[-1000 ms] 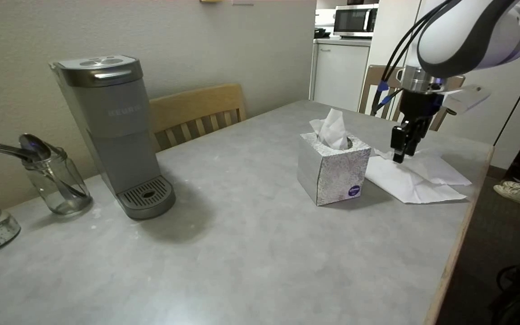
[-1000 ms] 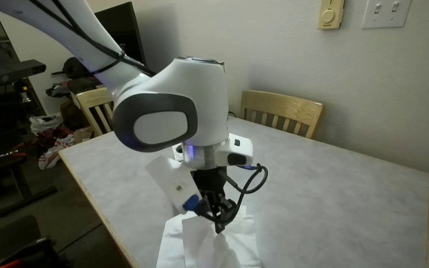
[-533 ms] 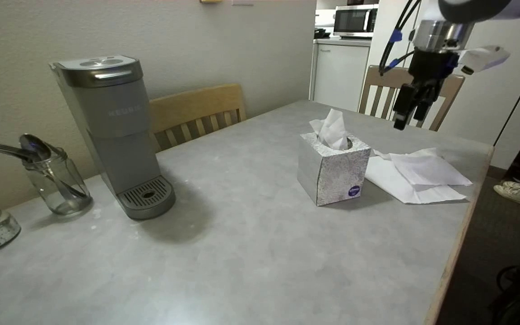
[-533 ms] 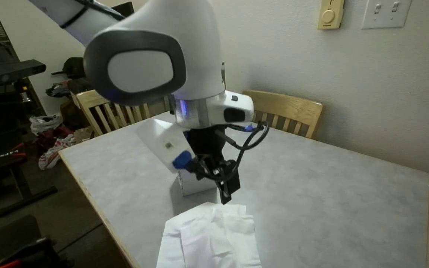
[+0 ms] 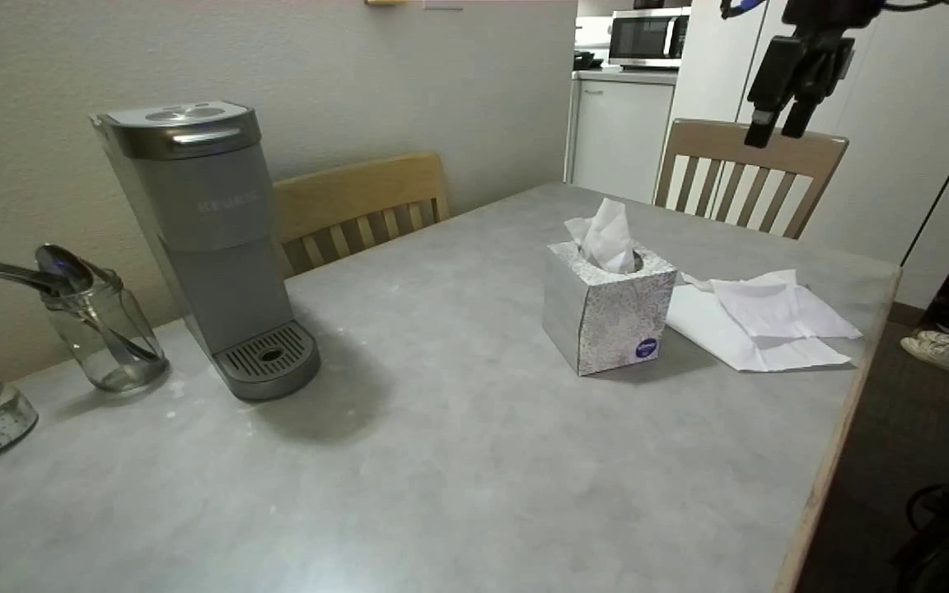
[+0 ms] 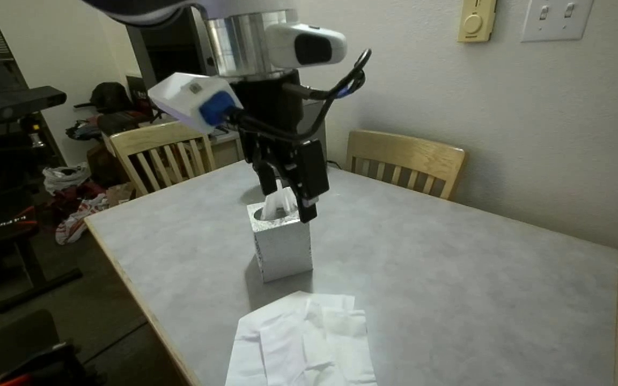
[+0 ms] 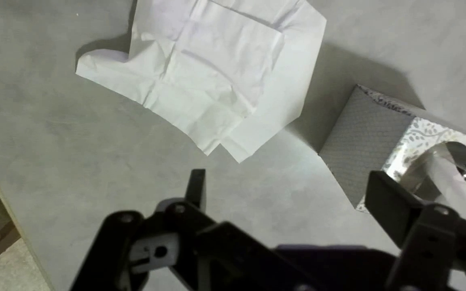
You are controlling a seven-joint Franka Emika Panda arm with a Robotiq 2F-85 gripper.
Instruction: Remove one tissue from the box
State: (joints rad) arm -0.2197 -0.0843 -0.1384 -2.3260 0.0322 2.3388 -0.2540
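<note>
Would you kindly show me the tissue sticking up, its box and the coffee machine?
Tissue [image 5: 607,237]: in an exterior view, on the part standing above the opening.
Box [image 6: 282,249]: in an exterior view, on its pale near side.
Coffee machine [image 5: 219,232]: in an exterior view, on its front, below the lettering.

Faint "KEURIG" lettering [image 5: 229,202] on the coffee machine [image 5: 209,247], purple label [image 5: 646,348] on the box [image 5: 613,309] illegible.

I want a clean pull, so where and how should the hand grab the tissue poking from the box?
Pinch the tissue by its upper peak, bringing the open hand straight down from above. The peak stands upright above the box, so it looks easiest to close on; gripping lower might bump the box's top.
</note>
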